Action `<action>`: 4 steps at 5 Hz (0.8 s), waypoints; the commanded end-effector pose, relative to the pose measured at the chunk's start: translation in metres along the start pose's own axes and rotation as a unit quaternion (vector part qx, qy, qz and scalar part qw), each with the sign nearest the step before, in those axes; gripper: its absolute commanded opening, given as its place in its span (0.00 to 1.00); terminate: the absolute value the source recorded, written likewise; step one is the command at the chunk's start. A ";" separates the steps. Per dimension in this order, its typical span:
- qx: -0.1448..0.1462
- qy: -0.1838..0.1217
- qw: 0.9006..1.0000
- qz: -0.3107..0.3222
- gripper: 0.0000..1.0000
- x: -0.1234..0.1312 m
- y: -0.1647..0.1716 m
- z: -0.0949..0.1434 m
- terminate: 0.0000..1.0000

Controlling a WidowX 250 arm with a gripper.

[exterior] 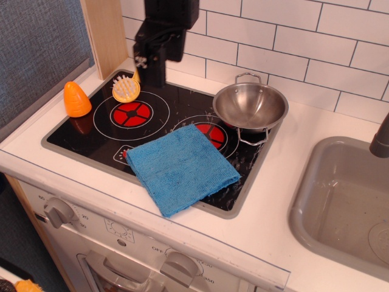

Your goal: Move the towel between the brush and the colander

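The blue towel [180,166] lies flat on the front of the black stovetop [97,134], overhanging its front edge. The yellow brush [126,89] lies bristles up at the back left of the stove; its handle is hidden behind my gripper. The steel colander [250,106] stands at the back right of the stove. My gripper [152,76] hangs above the back of the stove, just right of the brush and well behind the towel. It holds nothing; I cannot tell how far open its fingers are.
An orange cone-shaped toy [76,98] stands at the stove's left edge. A grey sink [343,204] lies to the right with a dark tap [381,140]. A wooden post [108,33] and a white tiled wall [292,42] stand behind. Stove knobs [58,211] sit below the front edge.
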State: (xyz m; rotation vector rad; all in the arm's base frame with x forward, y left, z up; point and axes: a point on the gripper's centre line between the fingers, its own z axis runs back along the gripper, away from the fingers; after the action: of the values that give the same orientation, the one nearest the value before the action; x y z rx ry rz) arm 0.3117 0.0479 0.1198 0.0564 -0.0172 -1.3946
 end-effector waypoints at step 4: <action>-0.002 0.007 1.000 -0.008 1.00 0.011 -0.049 -0.086 0.00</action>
State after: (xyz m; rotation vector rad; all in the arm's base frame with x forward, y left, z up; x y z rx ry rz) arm 0.2645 0.0275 0.0219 0.0376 0.0202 -1.4133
